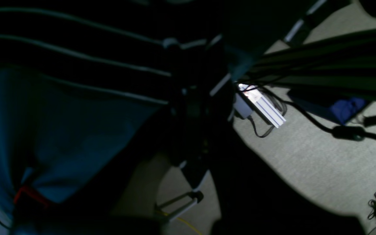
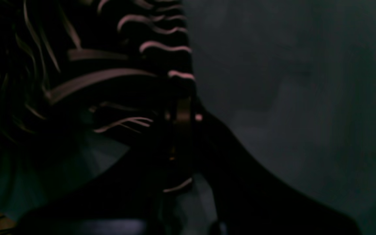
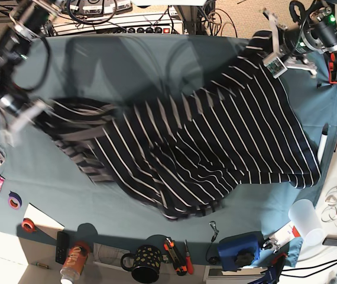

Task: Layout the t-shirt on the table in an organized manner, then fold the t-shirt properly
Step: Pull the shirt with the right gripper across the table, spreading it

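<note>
Striped t-shirt [image 3: 204, 148] stretched over table [image 3: 133, 59]; both arms' fingers pinch its edges.

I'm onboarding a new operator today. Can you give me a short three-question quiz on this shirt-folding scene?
1. True or false: the t-shirt lies flat and smooth on the table.
2. What is the left gripper doing? A) hanging open B) shut on the t-shirt C) resting on a mug
3. Which end of the shirt does the right gripper hold, in the base view?

Key: 1 false, it is bunched and stretched between the arms. 2 B. 3 the left end.
</note>
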Robot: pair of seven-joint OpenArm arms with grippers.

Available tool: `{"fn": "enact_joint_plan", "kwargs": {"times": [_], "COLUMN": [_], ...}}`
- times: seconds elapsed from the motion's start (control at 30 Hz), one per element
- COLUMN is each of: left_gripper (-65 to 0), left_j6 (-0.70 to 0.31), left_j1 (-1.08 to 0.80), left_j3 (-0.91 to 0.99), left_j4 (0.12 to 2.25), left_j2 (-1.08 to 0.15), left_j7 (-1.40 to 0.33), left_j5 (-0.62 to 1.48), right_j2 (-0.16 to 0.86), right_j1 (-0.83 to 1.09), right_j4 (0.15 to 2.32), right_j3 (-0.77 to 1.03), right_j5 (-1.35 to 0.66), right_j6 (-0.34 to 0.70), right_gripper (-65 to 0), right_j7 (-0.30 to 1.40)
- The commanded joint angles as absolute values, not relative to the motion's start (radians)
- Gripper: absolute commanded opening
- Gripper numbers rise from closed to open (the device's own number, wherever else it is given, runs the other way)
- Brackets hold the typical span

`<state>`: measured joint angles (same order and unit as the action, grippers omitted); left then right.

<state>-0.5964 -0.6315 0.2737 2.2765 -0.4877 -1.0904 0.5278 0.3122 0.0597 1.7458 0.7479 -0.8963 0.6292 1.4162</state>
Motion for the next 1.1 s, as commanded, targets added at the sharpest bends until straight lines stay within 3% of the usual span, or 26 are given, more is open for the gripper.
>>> {"fn": "enact_joint_plan", "kwargs": {"times": [0.0,0.17,0.57,0.87,1.0,1.07], "left_gripper": [-65.0,-65.0,-65.0,-65.0,-50.4,-46.2], "left_j6": [-0.594,-0.583,-0.398,-0.392,-0.359,-0.327], "left_j1": [-0.634,-0.635,-0.635,-0.635,-0.635,-0.634], "left_j3": [0.278,0.278,0.278,0.278,0.278,0.278], "left_j4": [2.290,2.290,2.290,2.290,2.290,2.290], "left_j2": [-0.499,-0.499,-0.499,-0.499,-0.499,-0.499], "left_j7": [-1.076,-1.092,-1.107,-1.098,-1.090,-1.090], "left_j5": [0.530,0.530,0.303,0.291,0.290,0.290], "right_j2": [0.336,0.390,0.533,0.548,0.552,0.565], "right_j1": [0.070,0.196,0.492,0.515,0.515,0.515], "right_j4": [1.761,1.761,1.761,1.761,1.761,1.761], "right_j3": [0.783,0.866,0.865,0.865,0.865,0.868], "right_j5": [-0.950,-1.100,-1.207,-1.256,-1.254,-1.259], "right_j6": [0.636,0.694,0.698,0.698,0.698,0.698], "right_gripper": [-65.0,-65.0,-65.0,-64.8,-46.9,-46.4], "right_j7": [1.396,1.396,1.396,1.396,1.396,1.396]}}
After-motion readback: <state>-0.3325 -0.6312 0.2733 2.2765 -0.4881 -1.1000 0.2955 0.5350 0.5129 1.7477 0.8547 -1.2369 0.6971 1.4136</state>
